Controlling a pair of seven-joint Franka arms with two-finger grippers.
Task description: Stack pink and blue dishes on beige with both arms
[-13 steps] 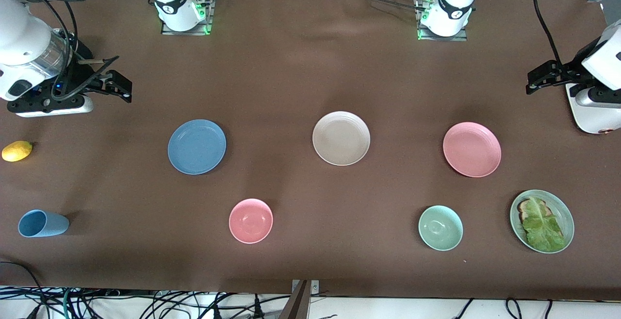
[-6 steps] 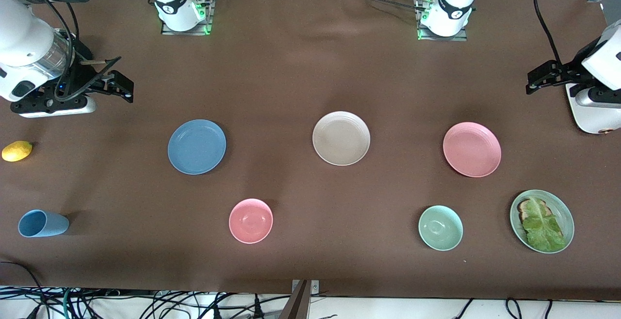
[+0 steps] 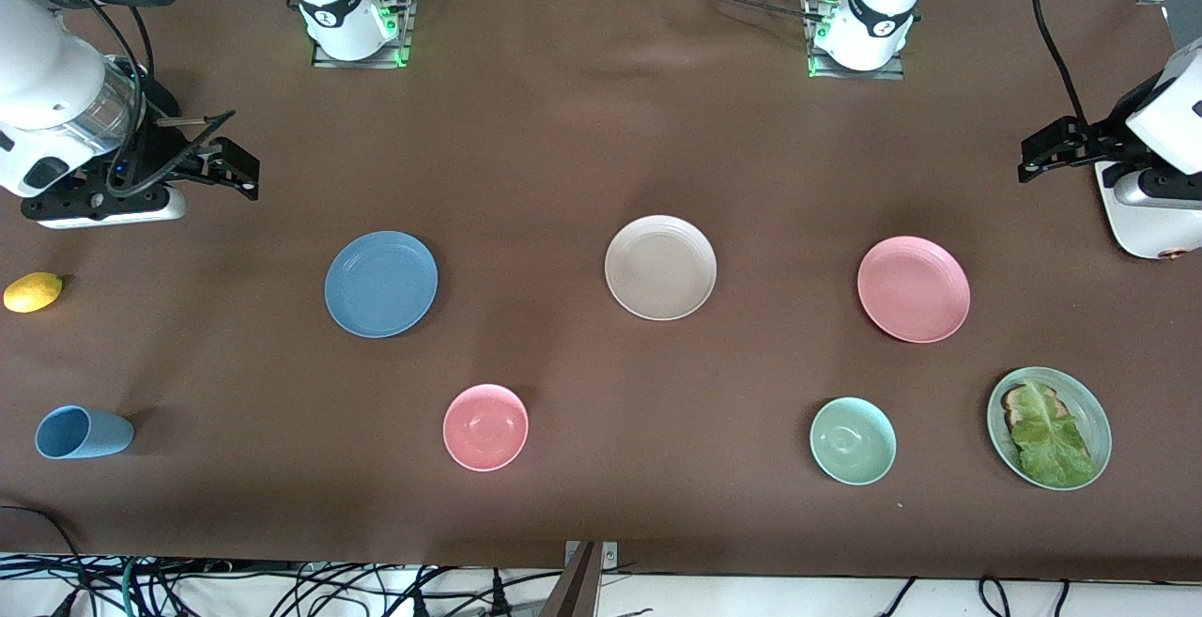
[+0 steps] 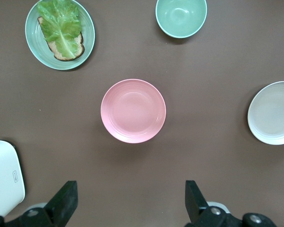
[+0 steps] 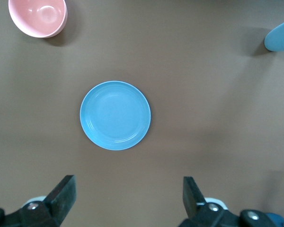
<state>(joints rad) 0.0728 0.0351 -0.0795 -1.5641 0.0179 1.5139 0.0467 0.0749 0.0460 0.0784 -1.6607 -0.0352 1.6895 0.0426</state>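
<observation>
The blue dish [image 3: 380, 284] lies flat toward the right arm's end, the beige plate [image 3: 660, 267] in the middle, and the pink dish [image 3: 913, 288] toward the left arm's end. All three lie apart from each other. My right gripper [image 3: 235, 166] hangs open over bare cloth; in its wrist view the blue dish [image 5: 115, 115] lies ahead of its empty gripper [image 5: 129, 198]. My left gripper [image 3: 1044, 152] hangs open over bare cloth at the other end. Its wrist view shows the pink dish [image 4: 133, 110] ahead of the empty gripper [image 4: 131, 203], with the beige plate [image 4: 273, 112] off to one side.
Nearer the front camera sit a pink bowl [image 3: 485, 426], a pale green bowl [image 3: 853, 440] and a green plate with toast and lettuce [image 3: 1049, 426]. A blue cup [image 3: 83, 432] on its side and a lemon [image 3: 33, 291] lie at the right arm's end.
My right hand has stayed in place. The left arm and all the dishes have stayed where they were.
</observation>
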